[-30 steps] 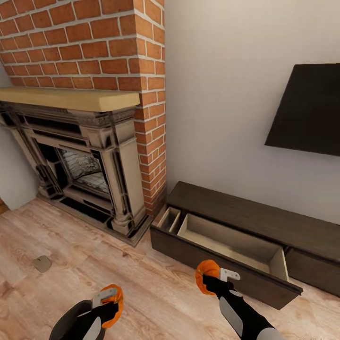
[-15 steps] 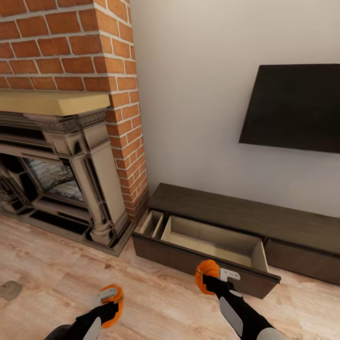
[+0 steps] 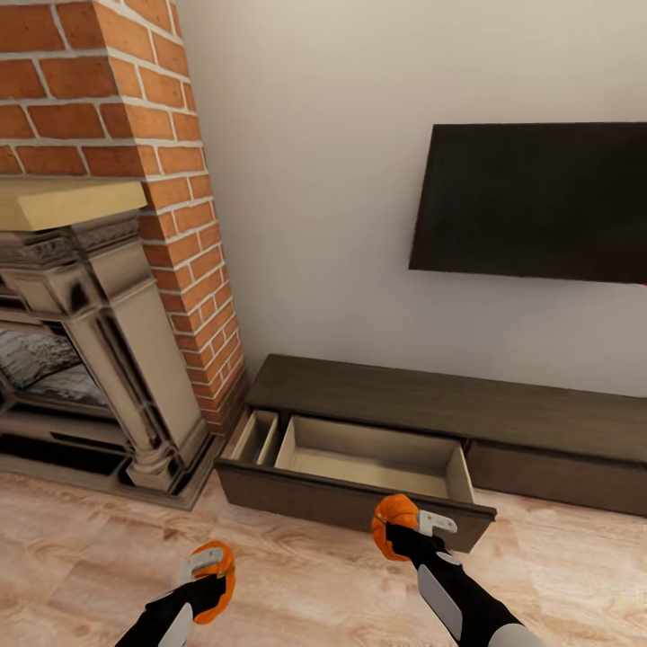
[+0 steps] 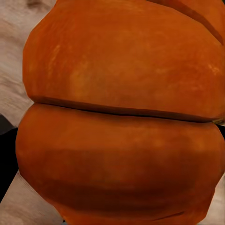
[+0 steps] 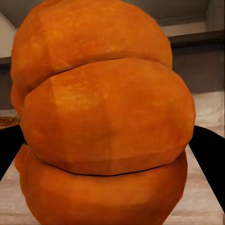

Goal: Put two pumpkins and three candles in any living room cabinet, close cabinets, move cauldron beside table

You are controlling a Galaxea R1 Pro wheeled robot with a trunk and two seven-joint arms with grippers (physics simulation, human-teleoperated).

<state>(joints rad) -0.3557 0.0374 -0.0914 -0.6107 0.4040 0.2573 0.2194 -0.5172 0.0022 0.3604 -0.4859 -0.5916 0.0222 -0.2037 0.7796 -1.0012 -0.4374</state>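
With a pumpkin clamped in my right gripper (image 3: 397, 530) and another in my left gripper (image 3: 216, 571), I should clear the front panel (at twelve o'clock) before lowering them into the cabinet's (image 3: 431, 404) open drawer (image 3: 359, 454).

Two orange ribbed pumpkins, each held between a gripper's jaws. The left pumpkin (image 3: 216, 582) sits clamped in the left gripper (image 3: 208, 575), above the wooden floor; at the left wrist its ribbed skin (image 4: 122, 117) lies right up against the camera. The right pumpkin (image 3: 394, 525) sits clamped in the right gripper (image 3: 404, 530), just before the front of the cabinet (image 3: 431, 404), a long low dark brown unit whose one drawer (image 3: 359, 458) stands pulled out, its pale interior bare.
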